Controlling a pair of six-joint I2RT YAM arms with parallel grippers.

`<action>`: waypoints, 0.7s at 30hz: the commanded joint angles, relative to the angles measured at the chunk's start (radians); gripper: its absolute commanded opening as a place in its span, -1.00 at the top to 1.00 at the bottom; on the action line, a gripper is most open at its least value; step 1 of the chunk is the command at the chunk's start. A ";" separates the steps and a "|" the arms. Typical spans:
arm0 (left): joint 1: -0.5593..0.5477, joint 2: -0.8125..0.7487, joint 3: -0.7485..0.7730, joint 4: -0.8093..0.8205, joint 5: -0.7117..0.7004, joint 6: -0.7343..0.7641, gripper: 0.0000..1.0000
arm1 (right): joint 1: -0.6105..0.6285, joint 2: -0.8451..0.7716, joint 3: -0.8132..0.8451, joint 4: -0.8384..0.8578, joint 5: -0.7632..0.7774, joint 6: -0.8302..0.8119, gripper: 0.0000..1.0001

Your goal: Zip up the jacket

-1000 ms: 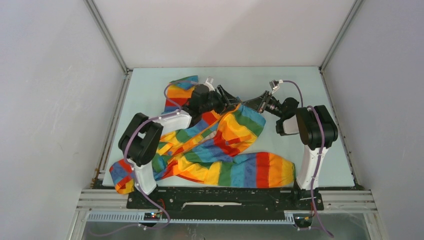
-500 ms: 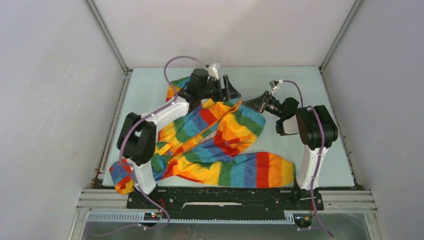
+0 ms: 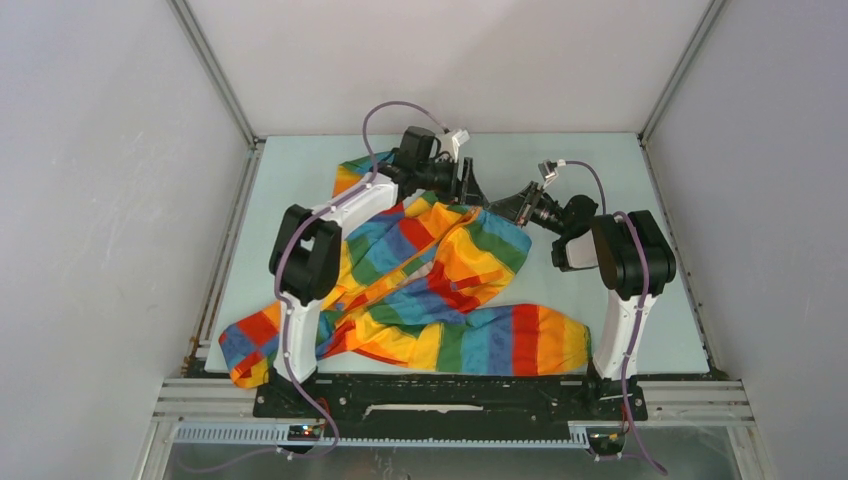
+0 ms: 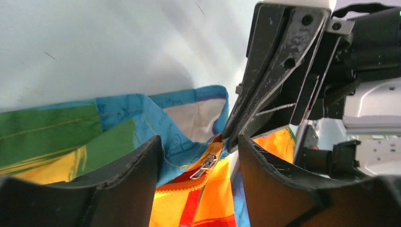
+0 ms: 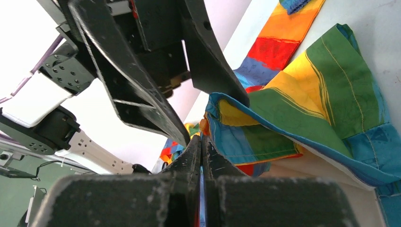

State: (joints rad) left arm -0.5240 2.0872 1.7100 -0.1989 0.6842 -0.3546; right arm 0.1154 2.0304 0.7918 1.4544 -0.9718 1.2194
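The rainbow-striped jacket [image 3: 440, 290] lies crumpled across the table. My right gripper [image 3: 497, 208] is shut on its upper edge, pinching blue fabric right at the top of the orange zipper strip [image 4: 189, 187]. In the right wrist view the right gripper [image 5: 201, 138] is closed on the fabric [image 5: 321, 94]. My left gripper [image 3: 472, 190] is open and faces the right one. In the left wrist view the left gripper [image 4: 198, 142] straddles the metal zipper pull [image 4: 204, 166] without touching it. The right gripper's fingers [image 4: 265, 94] show just beyond.
The pale blue table [image 3: 600, 170] is enclosed by white walls with metal corner posts. One sleeve [image 3: 520, 340] lies along the near edge. The other sleeve [image 3: 245, 350] lies at the far left, behind the left gripper.
My left gripper has turned but barely moved from beside the right gripper, staying open. The right arm and the jacket's body have not moved.
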 commanded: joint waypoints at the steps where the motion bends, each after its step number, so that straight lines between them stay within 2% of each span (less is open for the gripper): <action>1: 0.018 0.006 0.026 0.015 0.137 0.006 -0.17 | -0.006 -0.041 0.023 0.066 -0.008 -0.015 1.00; 3: 0.027 -0.004 -0.009 0.061 0.148 -0.034 0.00 | -0.006 -0.042 0.021 0.066 -0.008 -0.016 1.00; 6: 0.041 -0.021 -0.068 0.139 0.176 -0.076 0.14 | -0.005 -0.044 0.021 0.066 -0.008 -0.017 1.00; 12: 0.047 -0.039 -0.133 0.191 0.211 -0.116 0.28 | -0.005 -0.047 0.021 0.066 -0.007 -0.017 1.00; 17: 0.059 -0.062 -0.227 0.405 0.255 -0.246 0.37 | -0.004 -0.047 0.023 0.066 -0.006 -0.020 1.00; 21: 0.065 -0.072 -0.246 0.430 0.259 -0.263 0.78 | -0.004 -0.049 0.022 0.066 -0.007 -0.022 1.00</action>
State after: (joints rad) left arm -0.4694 2.0918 1.4902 0.1280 0.9104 -0.5655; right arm 0.1139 2.0266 0.7918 1.4509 -0.9752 1.2148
